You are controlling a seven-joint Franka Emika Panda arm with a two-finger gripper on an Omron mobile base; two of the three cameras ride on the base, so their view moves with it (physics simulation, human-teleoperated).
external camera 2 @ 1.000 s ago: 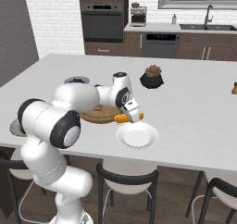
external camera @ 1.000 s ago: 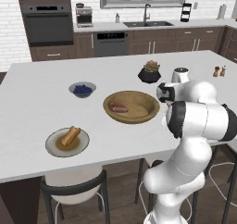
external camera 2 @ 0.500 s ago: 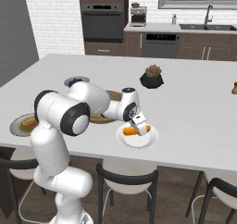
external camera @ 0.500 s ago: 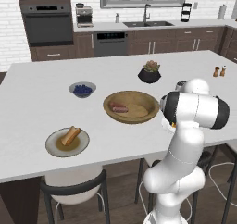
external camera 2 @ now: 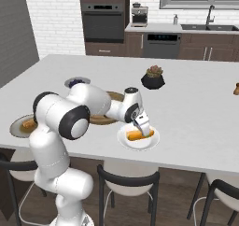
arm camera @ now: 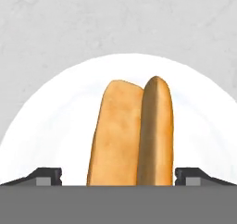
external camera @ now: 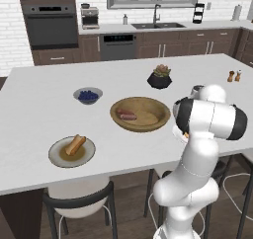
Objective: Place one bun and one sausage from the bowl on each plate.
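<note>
The wooden bowl (external camera: 148,122) holds two reddish sausages (external camera: 127,115); in the right base view the bowl (external camera 2: 101,121) is mostly behind my arm. A tan bun (arm camera: 132,133) with a darker crust side lies on the white plate (arm camera: 55,121), also seen as the bun (external camera 2: 140,135) on the white plate (external camera 2: 126,140) at the counter's near edge. My gripper (external camera 2: 141,127) hovers just over it, open, and its fingertips (arm camera: 45,176) stand wide on either side of the bun. The olive-brown plate (external camera: 58,156) carries another bun (external camera: 75,144).
A grey bowl of berries (external camera: 88,95) and a black plant pot (external camera: 159,78) stand behind the wooden bowl. Two small shakers (external camera: 232,76) are at the far right. Stools line the counter's near edge below the white plate.
My arm swung from beside the wooden bowl to the white plate carrying the bun and came down. The bun now rests on the plate.
</note>
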